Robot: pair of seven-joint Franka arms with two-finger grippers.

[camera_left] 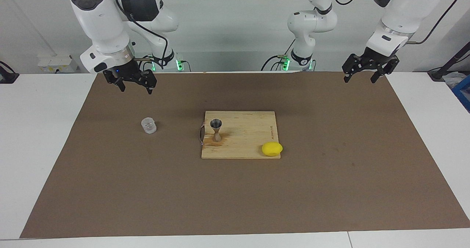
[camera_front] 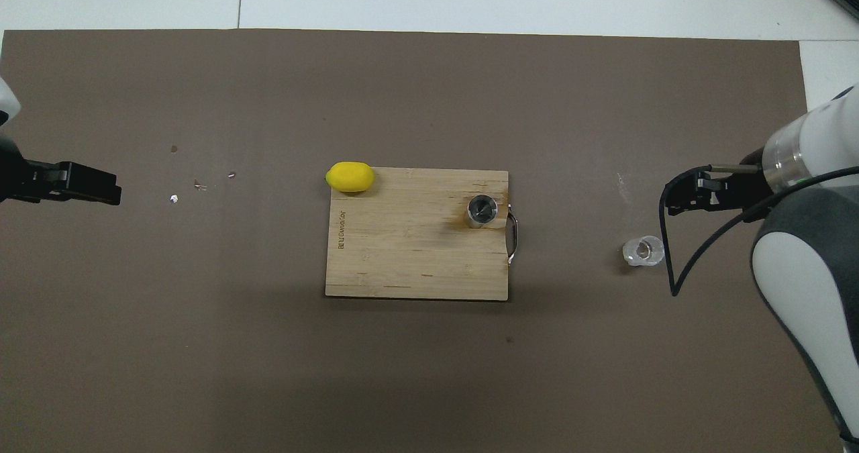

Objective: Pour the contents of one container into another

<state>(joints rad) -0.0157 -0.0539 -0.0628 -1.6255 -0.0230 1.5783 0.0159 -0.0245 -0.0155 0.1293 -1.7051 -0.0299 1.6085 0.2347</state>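
Observation:
A small clear glass cup [camera_left: 148, 125] [camera_front: 643, 251] stands upright on the brown mat, toward the right arm's end of the table. The silvery hourglass jigger [camera_left: 216, 129] [camera_front: 482, 211] stands upright on the wooden cutting board [camera_left: 249, 141] [camera_front: 402, 252], at the handle end of the board. My right gripper [camera_left: 134, 87] [camera_front: 674, 203] hangs open and empty in the air over the mat, apart from the cup. My left gripper [camera_left: 361, 77] [camera_front: 114, 191] waits open and empty in the air at the other end of the mat.
A yellow lemon [camera_left: 272, 148] [camera_front: 349, 176] lies at the board's corner, toward the left arm's end and farther from the robots than the jigger. A metal handle [camera_left: 201, 132] [camera_front: 513, 237] sticks out from the board toward the cup. Small crumbs [camera_front: 198, 184] dot the mat.

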